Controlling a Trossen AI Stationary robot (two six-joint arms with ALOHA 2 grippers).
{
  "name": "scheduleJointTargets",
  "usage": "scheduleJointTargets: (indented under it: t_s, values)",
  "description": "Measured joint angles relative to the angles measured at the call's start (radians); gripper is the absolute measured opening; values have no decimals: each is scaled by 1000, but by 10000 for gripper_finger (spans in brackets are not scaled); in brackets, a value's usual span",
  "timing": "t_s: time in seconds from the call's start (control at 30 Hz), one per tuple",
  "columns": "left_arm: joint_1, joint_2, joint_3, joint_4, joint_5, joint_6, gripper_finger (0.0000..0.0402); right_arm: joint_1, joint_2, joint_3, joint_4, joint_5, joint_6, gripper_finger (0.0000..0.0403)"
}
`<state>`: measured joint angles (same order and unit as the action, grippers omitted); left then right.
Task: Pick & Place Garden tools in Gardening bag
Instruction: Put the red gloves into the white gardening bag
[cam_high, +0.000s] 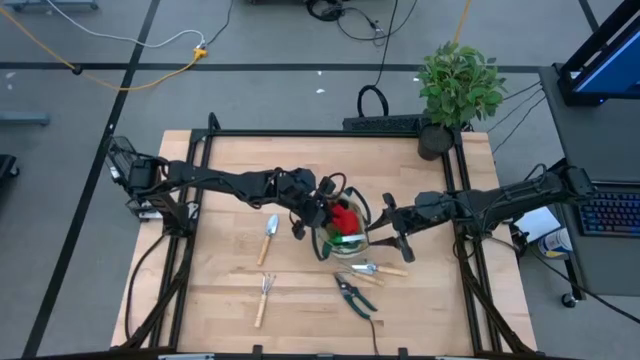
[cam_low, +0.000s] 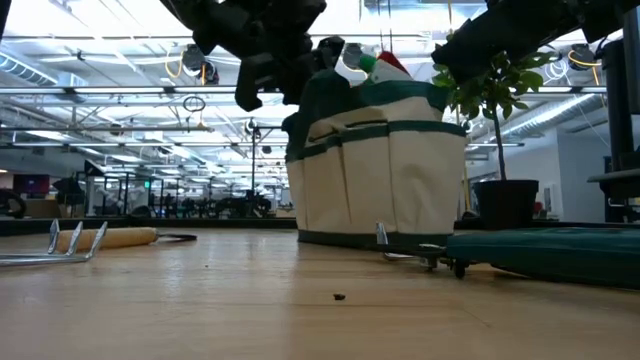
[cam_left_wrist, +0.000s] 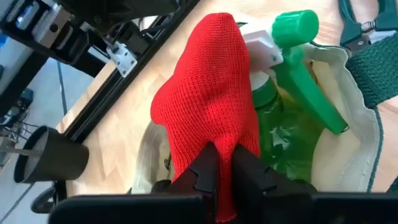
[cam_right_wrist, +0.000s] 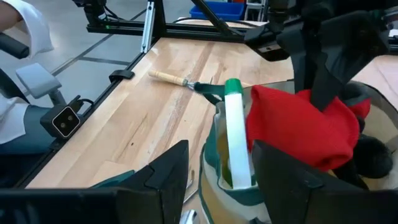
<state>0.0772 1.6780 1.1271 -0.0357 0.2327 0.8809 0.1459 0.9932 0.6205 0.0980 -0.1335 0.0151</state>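
Tools still out on the wooden table (cam_high: 220, 310) come first in a sweep from the left: a wooden-handled trowel (cam_high: 269, 238) lies at about nine o'clock from the gardening bag (cam_high: 345, 245), and a wooden-handled fork (cam_high: 264, 298) lies at about seven o'clock, both well apart from it. The left gripper (cam_high: 322, 212) hangs over the bag's rim at ten o'clock, its fingers (cam_left_wrist: 208, 167) pinched narrow on the red knit glove (cam_left_wrist: 211, 106), which droops into the bag's mouth just beside a green spray bottle (cam_left_wrist: 273, 118) already standing inside. At about five o'clock from the bag two more wooden-handled tools lie close to its base, with the green-handled pruning shears (cam_high: 352, 294) a little beyond. The right gripper (cam_high: 393, 228) waits at three o'clock of the bag, fingers part open and empty. By my reading the job is somewhat under half done: the bottle is in, the glove is on its way in but not released, and five tools are left. The table is pale planked wood in a black frame, with a potted plant (cam_high: 455, 90) at its far right corner; beyond it lie a grey floor with cables, a keyboard (cam_high: 612, 212) on a side desk, and a large hall with ceiling lights.
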Motion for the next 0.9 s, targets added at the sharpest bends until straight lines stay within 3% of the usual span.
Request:
scheduleJointTargets:
  t_s: [0.23,0.43,0.77,0.9]
  values:
    - [0,0,0,-42,-8,-10,63,0,0,0,3,1,0,171]
    - [-20,1,0,-44,-153,-70,97,0,0,0,15,7,0,171]
    - [-71,-5,0,-84,-184,-124,225,0,4,0,52,7,0,171]
    - [-100,-47,12,-104,-216,-124,250,0,5,0,52,6,0,171]
